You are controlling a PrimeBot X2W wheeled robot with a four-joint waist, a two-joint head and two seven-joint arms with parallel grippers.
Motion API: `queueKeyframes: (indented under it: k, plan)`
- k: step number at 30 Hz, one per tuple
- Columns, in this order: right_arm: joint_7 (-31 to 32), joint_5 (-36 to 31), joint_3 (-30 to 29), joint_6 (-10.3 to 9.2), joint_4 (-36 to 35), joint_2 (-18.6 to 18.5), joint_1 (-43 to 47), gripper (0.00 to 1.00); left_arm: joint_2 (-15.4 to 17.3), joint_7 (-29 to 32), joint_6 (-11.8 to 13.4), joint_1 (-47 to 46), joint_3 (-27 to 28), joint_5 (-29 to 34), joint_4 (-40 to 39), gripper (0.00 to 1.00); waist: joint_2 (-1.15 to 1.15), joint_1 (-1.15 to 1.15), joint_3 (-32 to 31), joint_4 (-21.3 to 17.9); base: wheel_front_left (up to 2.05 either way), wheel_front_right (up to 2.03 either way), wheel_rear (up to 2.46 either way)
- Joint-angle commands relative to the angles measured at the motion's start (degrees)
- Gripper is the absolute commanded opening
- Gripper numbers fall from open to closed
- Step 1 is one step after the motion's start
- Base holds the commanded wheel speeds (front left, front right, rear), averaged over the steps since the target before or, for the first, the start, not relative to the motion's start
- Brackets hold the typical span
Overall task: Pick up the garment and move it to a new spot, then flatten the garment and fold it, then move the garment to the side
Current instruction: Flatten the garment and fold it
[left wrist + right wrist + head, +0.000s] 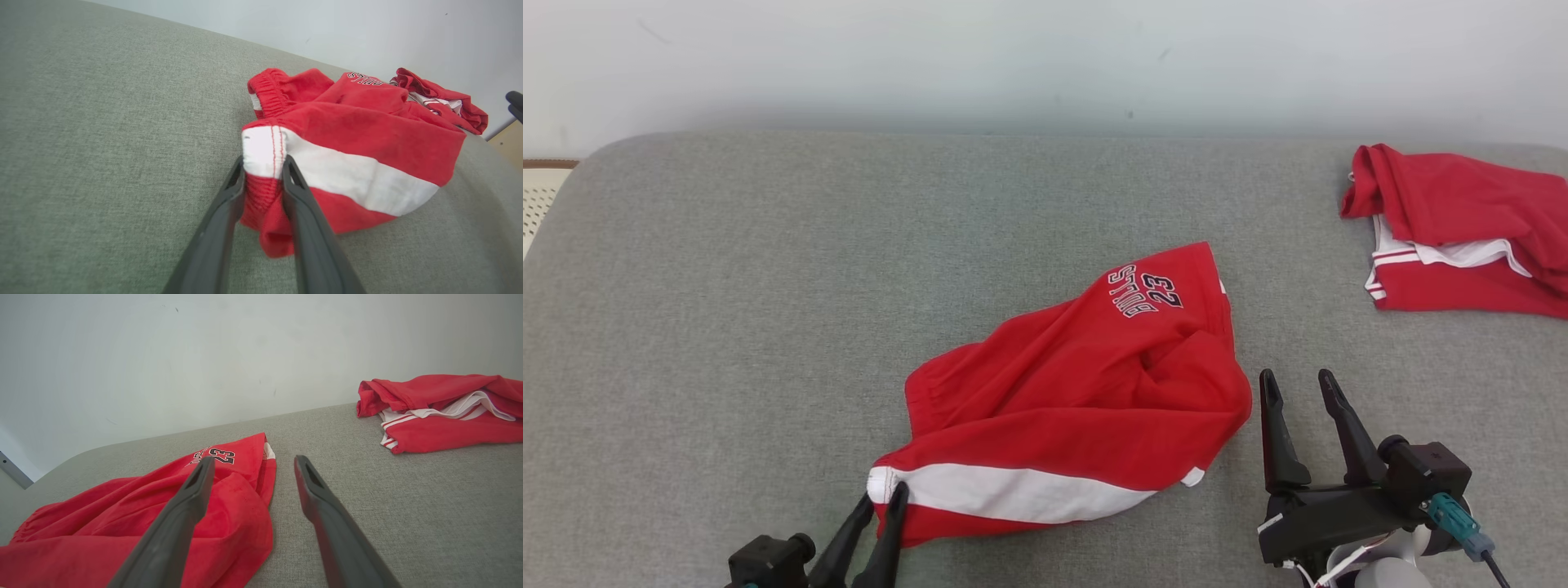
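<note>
The garment [1078, 392] is a pair of red shorts with a white side stripe and a "BULLS 23" print, lying crumpled mid-surface on the grey cushion [768, 286]. My left gripper [882, 494] is at its near left corner. In the left wrist view the fingers of that gripper [263, 161] pinch the white-and-red hem corner of the garment [359, 134] between them. My right gripper [1296, 377] stands open just right of the shorts, nothing between its fingers. In the right wrist view that gripper [254, 459] points past the edge of the garment [163, 498].
A second red and white garment [1462, 229] lies bunched at the far right of the cushion, also seen from the right wrist [441, 412]. A pale wall runs behind. The cushion's rounded left edge meets a cream patterned surface [539, 204]. Bare grey fabric spreads left and behind.
</note>
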Motion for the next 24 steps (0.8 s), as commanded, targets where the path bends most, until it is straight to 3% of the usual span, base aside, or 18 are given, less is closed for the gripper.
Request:
queueKeyframes:
  k: [1, 2, 13, 24]
  plan:
    - [-0.03, -0.55, 0.0, -0.04, 0.06, -0.01, -0.03, 1.0, -0.01, -0.31, -0.36, 0.57, 0.45, 0.43, 0.44, 0.58, 0.0, 0.0, -0.17, 0.28, 0.0, 0.0, 0.0]
    - [-0.03, -0.59, -0.03, -0.04, 0.15, -0.01, 0.02, 1.0, -0.38, -0.33, -0.54, 0.71, 0.86, 0.74, 0.64, 1.0, 0.0, 0.0, -0.3, 0.41, 0.0, 0.0, 0.0]
    - [-0.03, -1.19, -1.03, -0.04, 0.69, -0.01, 1.1, 1.0, -4.51, -0.36, -2.28, 3.89, 10.92, 5.42, -6.24, 1.0, 0.0, 0.0, -1.73, 2.16, 0.0, 0.0, 0.0]
    - [0.65, -1.77, -1.19, -0.05, 3.5, -0.2, 3.2, 1.0, -9.18, -0.36, -3.95, 6.97, 23.9, 12.66, -9.95, 1.0, 0.0, 0.0, -2.51, 0.09, 0.0, 0.0, 0.0]
